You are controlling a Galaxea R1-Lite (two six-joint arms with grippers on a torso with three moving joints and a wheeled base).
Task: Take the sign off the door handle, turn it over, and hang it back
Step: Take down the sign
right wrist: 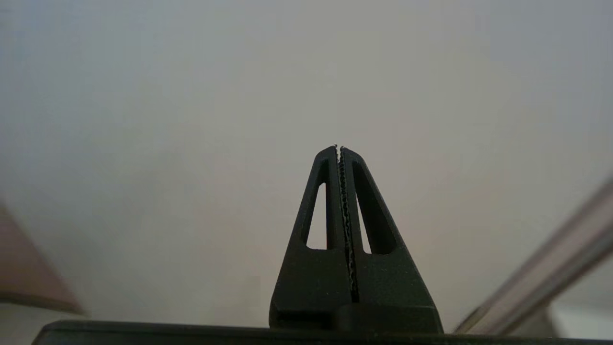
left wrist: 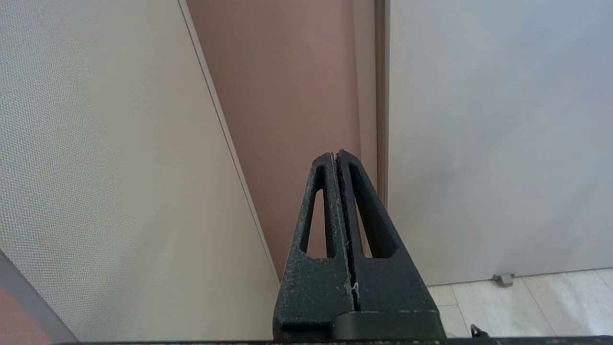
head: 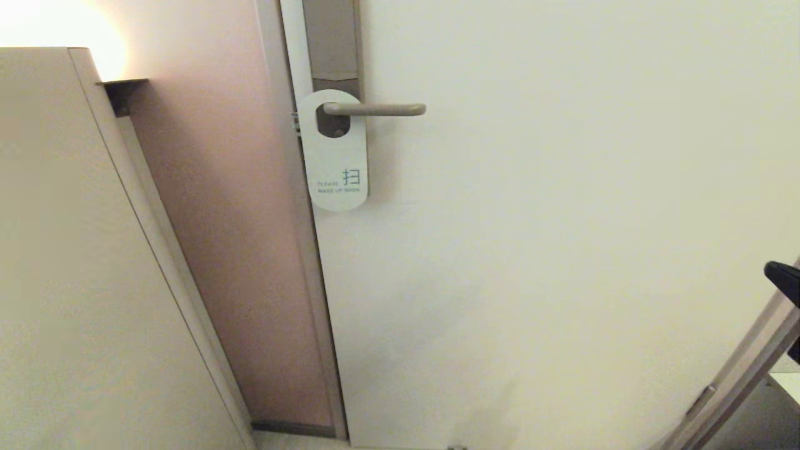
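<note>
One sign (head: pixel 336 156) hangs lengthwise down from one door handle (head: pixel 375 109), white face out — both grippers, left gripper (left wrist: pixel 336 154) and right gripper (right wrist: pixel 338 148), closed, empty.

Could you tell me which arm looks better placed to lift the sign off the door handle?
Probably the right: the right gripper shows at the head view's right edge, facing the door. The sign hangs on the door handle, and the left gripper is absent from that view.
</note>
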